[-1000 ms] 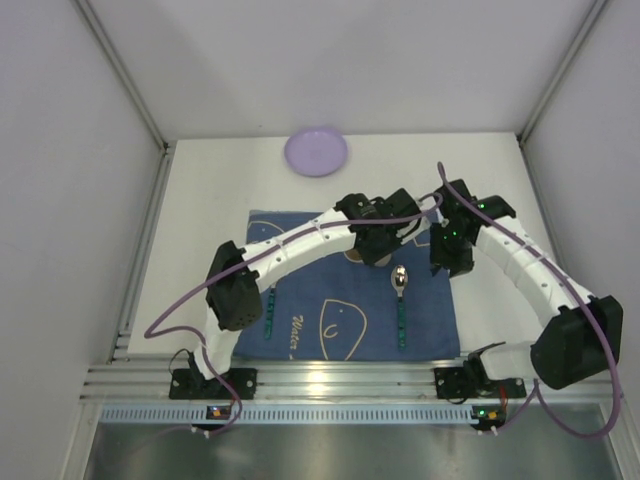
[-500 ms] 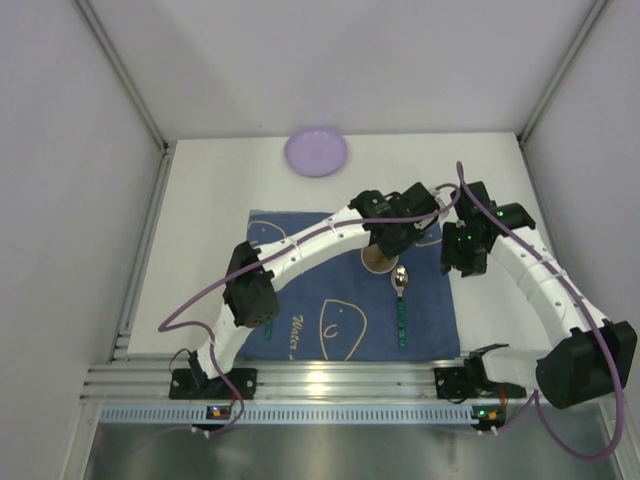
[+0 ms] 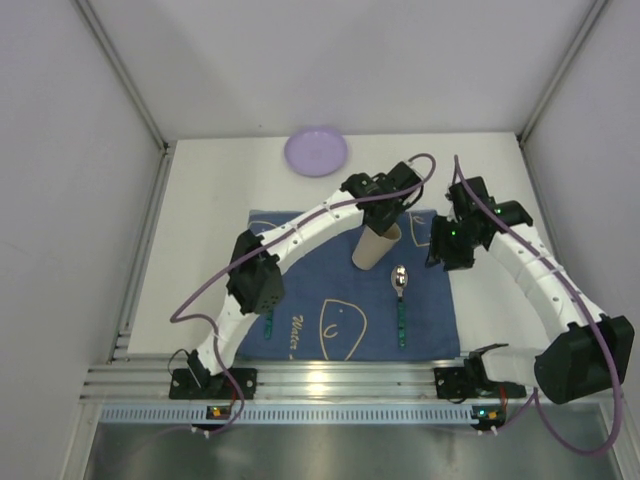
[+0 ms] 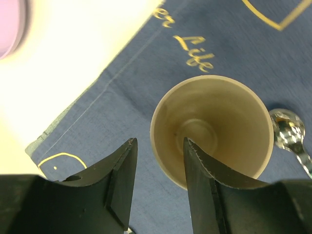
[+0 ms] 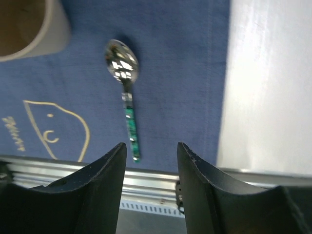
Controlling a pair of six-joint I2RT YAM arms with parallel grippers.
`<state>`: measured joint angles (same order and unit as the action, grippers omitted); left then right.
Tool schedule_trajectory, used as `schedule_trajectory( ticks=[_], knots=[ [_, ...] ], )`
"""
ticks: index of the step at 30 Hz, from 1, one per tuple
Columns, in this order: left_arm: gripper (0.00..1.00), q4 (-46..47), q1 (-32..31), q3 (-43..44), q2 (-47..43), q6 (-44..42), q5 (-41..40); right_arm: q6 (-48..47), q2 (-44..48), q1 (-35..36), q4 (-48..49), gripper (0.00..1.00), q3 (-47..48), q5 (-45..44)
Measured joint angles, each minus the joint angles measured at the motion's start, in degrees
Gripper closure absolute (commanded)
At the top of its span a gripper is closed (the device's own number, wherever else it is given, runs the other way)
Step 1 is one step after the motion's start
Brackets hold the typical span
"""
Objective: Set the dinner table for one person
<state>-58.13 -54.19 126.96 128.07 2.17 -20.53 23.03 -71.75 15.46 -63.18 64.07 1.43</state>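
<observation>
1. The dinner table (image 3: 200, 200) is the white top everything rests on. It lies below both my grippers, with its bare surface showing left, right and far of the cloth, and its railed edge runs by my bases.
2. The blue mat (image 3: 430, 300) lies flat in the middle of the table, nearer the railed edge. I judge it marks out the one place setting, which is why the pieces gather on it.
3. The purple plate (image 3: 316, 152) sits off the mat at the table's far edge, well apart from both grippers (not yet in its place, I judge).
4. The beige cup (image 4: 212, 129) stands tilted on the mat's far right part, the usual spot for a drink. My left gripper (image 4: 159, 146) hangs just above it, jaws apart astride the far rim and pinching nothing.
5. The spoon (image 5: 124, 97) lies on the mat just near of the cup, bowl toward it and green handle toward the rail, ready for the diner's right hand. My right gripper (image 5: 151, 146) hovers over the mat's right edge, jaws apart and empty. The spoon is below and a little left of it, bare table to its right.
</observation>
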Motion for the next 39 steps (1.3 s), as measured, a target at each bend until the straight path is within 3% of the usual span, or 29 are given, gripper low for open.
schedule_trajectory(
  ticks=[8,17,24,30,39],
  knots=[
    [0.59,2.1,4.2,-4.0,-2.4,3.9,1.1,4.5,-0.5,0.0,11.0,0.55,1.7,10.4],
    [0.74,2.9,3.5,-17.9,-10.3,6.1,7.3,6.6,-2.0,0.0,13.1,0.56,1.0,10.9],
    [0.72,2.9,3.5,-24.3,-13.1,7.9,11.6,7.1,-2.0,0.0,13.0,0.56,-0.7,10.2],
    [0.69,3.0,3.5,-22.4,-13.5,8.0,13.9,7.1,-2.0,0.0,13.1,0.56,-0.8,9.5],
    [0.69,3.3,3.5,-10.7,-13.1,7.8,17.2,7.1,-2.0,0.0,13.1,0.56,-0.8,8.9]
  ],
)
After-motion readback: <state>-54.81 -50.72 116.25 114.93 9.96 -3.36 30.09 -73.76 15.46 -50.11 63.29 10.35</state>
